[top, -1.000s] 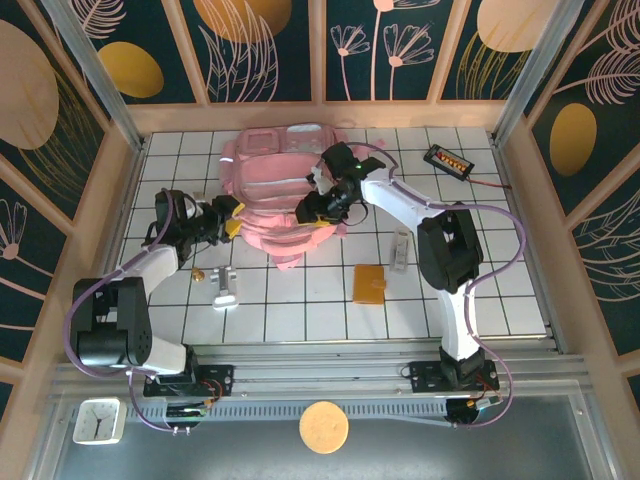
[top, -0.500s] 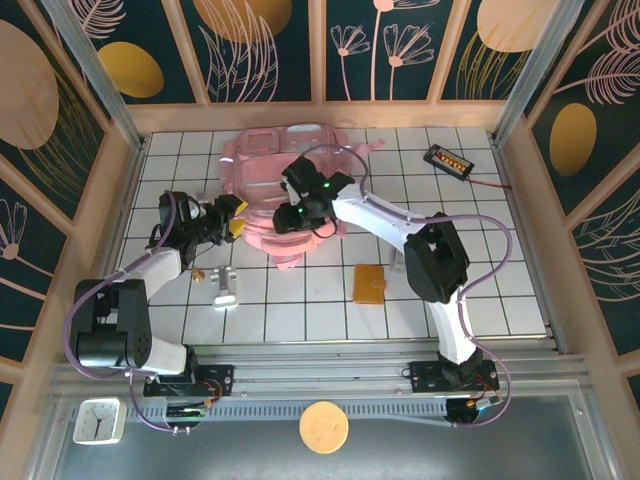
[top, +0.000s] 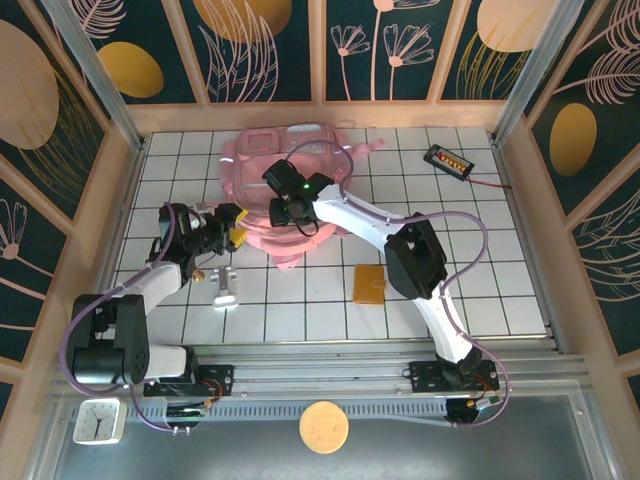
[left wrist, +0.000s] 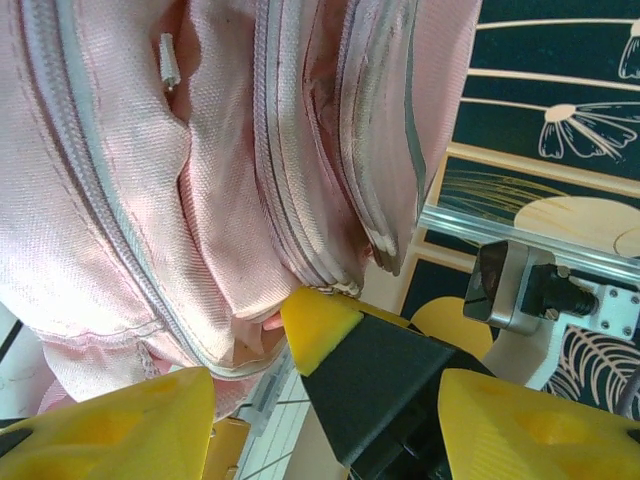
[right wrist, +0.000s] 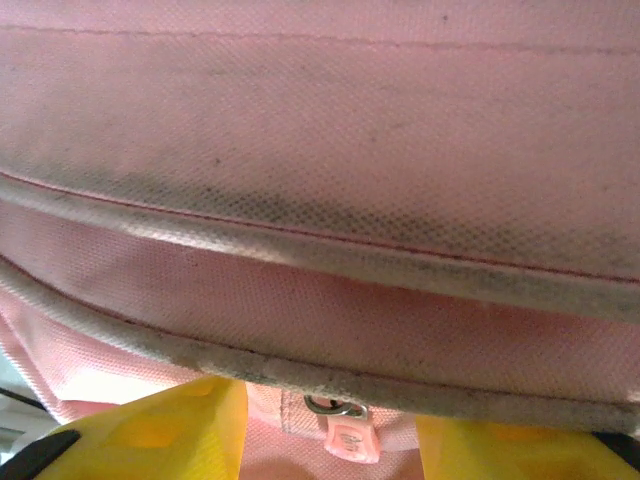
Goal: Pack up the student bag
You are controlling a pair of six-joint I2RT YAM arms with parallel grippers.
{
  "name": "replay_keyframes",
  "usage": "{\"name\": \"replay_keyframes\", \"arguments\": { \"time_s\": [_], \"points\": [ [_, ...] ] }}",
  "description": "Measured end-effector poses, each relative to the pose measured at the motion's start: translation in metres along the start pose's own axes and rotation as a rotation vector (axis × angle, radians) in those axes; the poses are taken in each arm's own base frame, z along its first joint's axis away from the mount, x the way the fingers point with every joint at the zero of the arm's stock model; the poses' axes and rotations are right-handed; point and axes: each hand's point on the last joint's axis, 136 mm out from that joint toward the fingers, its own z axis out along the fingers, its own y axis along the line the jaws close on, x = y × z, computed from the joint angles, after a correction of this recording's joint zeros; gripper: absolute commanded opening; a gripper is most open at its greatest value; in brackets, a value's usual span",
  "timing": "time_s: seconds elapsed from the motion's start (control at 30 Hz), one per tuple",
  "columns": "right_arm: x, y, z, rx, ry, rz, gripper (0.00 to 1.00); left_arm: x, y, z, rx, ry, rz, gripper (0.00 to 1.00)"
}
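The student bag point(top: 262, 170), a big soft pink backpack, lies at the back middle of the tiled table. My right gripper point(top: 283, 208) is over its front part. In the right wrist view the bag's fabric point(right wrist: 320, 150) is very close, and a small pink zipper pull point(right wrist: 350, 437) hangs between the two yellow fingers of the right gripper point(right wrist: 330, 432), which stand apart without touching it. My left gripper point(top: 230, 226) is at the bag's lower left edge, open. In the left wrist view one yellow fingertip point(left wrist: 315, 325) rests against the bag's zipped seams point(left wrist: 290, 200).
An orange flat booklet point(top: 368, 283) lies in front of the bag. A white-and-silver object point(top: 224, 288) and a small brass piece point(top: 198, 272) sit near the left arm. A black device point(top: 446, 160) with a red lead is at the back right. Wooden walls close in the table.
The right gripper has swept left across the bag, from its right side to its front middle, and its jaws have narrowed. The left gripper has barely moved.
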Motion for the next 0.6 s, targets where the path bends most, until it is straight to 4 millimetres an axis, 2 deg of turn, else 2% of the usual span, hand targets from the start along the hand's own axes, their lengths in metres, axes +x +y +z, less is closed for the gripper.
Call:
{"name": "replay_keyframes", "arguments": {
  "time_s": [0.13,0.3,0.47,0.6],
  "points": [
    [0.005,-0.004,0.007,0.024,0.021,0.000,0.41,0.002,0.005,-0.001,0.003,0.000,-0.020,0.62],
    [0.008,-0.009,0.012,0.050,0.027,0.000,0.31,0.002,0.004,-0.001,0.010,-0.002,-0.026,0.62],
    [0.007,-0.010,0.012,0.052,0.025,-0.006,0.11,0.002,0.002,-0.001,0.018,-0.002,-0.026,0.63],
    [0.006,-0.009,0.011,0.053,0.021,-0.008,0.00,0.001,0.001,-0.001,0.020,-0.002,-0.024,0.63]
  ]
}}
